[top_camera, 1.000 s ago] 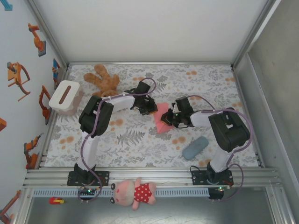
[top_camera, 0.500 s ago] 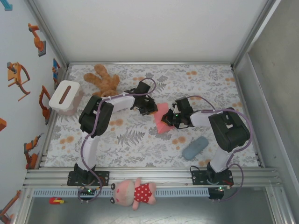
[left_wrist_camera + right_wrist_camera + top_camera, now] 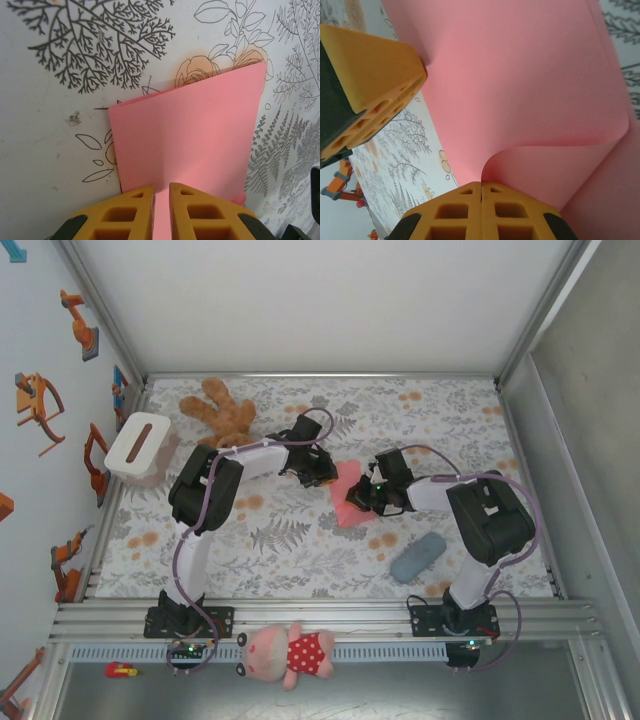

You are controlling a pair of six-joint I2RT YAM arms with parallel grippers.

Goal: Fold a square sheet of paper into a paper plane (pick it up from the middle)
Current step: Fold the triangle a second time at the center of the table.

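The square sheet of paper (image 3: 349, 502) is salmon pink, folded over, and lies mid-table between my two grippers. In the left wrist view the paper (image 3: 190, 130) lies flat, folded edge away from me. My left gripper (image 3: 162, 186) stands over its near edge, open by a narrow slit with pink showing through. In the right wrist view a flap of the paper (image 3: 520, 85) curls up into my right gripper (image 3: 481, 183), which is shut on it. One of the left gripper's fingers (image 3: 375, 85) touches the sheet's edge. From above, the left gripper (image 3: 326, 477) and right gripper (image 3: 362, 498) flank the sheet.
A brown teddy bear (image 3: 220, 410) lies at the back left, with a white box (image 3: 140, 445) by the left wall. A grey-blue pouch (image 3: 418, 556) lies near the right arm's base. A pink doll (image 3: 290, 652) rests on the front rail.
My right gripper has crept slightly toward the front with the paper flap. The left gripper has stayed where it was.
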